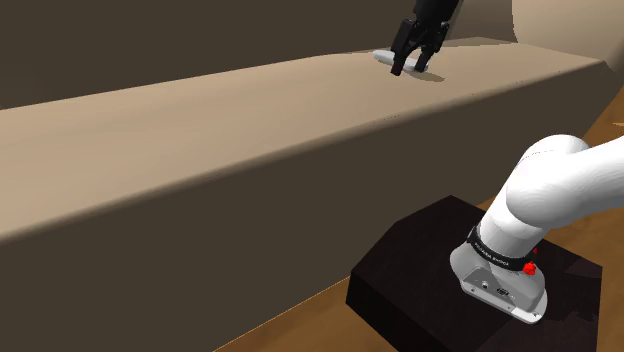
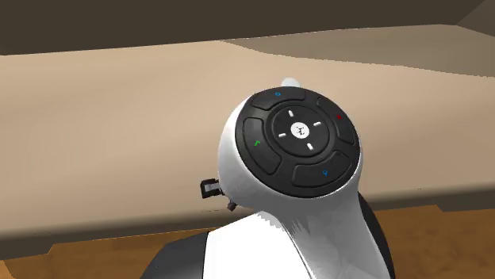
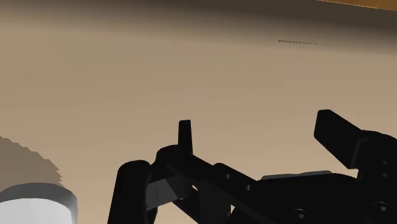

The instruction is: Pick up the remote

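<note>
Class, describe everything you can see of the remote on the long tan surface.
The remote is small, slim and pale grey-white, with no buttons discernible. It lies flat on the tan surface. The open black hand hangs close over one end, partly hiding it. The remote seems to lie outside the fingers, ungrasped.

Readable words: none can be made out in any view.
Band: a black ring low on the arm, carrying faint pale marks, too small to read.
Pad: a round black control face on the arm's white head, with signs but no words.
Centre button: white and round, with a tiny dark mark whose shape is unclear.
Ticks: four short white lines around the centre button, set like a cross.
Top key: a small blue mark.
Right key: a small red mark.
Left key: a small green mark.
Lower key: a small blue mark.
</note>
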Tool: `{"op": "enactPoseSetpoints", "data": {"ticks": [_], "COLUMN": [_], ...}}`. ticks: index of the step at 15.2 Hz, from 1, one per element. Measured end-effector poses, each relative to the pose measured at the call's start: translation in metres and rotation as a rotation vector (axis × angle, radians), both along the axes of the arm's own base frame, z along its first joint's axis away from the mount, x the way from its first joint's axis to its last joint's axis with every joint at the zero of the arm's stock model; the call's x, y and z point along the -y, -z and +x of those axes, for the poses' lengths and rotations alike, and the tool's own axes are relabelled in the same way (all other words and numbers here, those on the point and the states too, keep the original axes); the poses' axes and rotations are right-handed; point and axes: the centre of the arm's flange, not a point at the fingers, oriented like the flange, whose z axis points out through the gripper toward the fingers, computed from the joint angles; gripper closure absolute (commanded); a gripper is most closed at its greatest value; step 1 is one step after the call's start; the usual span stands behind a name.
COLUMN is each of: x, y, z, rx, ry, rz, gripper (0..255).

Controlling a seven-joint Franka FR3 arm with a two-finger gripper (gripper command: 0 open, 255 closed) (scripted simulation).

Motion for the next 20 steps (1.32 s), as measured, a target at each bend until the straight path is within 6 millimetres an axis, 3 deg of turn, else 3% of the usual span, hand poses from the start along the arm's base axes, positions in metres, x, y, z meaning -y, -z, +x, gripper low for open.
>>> {"op": "enactPoseSetpoints", "data": {"ticks": [4,20], "x": [0.021,0.190], "y": [-0.003,-0.011], "z": [0.019,0.150], "rx": [-0.017,-0.149], "ry": [0.008,0.066], "rz": [-0.008,-0.070], "gripper": [0,0]}}
